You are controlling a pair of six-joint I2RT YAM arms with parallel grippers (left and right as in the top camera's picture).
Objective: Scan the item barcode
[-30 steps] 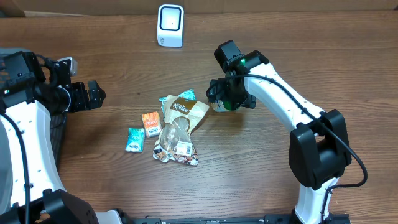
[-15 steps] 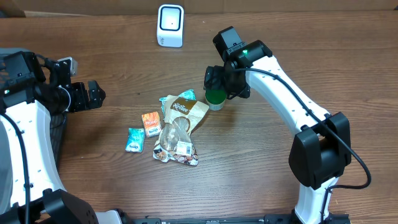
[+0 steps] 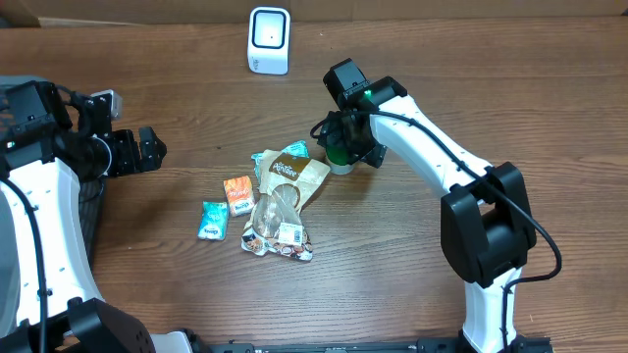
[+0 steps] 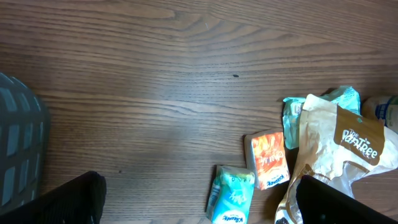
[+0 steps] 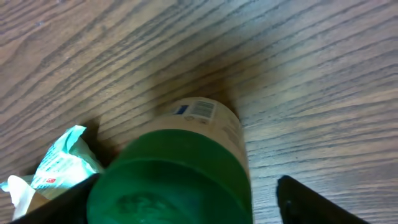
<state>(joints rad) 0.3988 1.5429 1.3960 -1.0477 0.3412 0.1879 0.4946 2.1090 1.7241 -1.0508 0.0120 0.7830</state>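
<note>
Bottle [image 5: 199, 124] with a green cap stands right under the right claw [image 5: 186, 202], whose jaws straddle it, spread and gripping nothing. It looks like stiff, smooth plastic, probably light and slippery. Best pinched on the body below the cap. A teal packet [image 5: 59, 158] lies just beside it, and the scanner [image 3: 269, 39] is well beyond.

White lettering that looks like "The PanTree" stands on the brown bag [image 4: 348, 143] at 4 o'clock in the left wrist view, while print on the orange packet [image 4: 268, 158], teal pack [image 4: 231, 193] and green-capped bottle [image 5: 186, 162] is too blurred to read.
</note>
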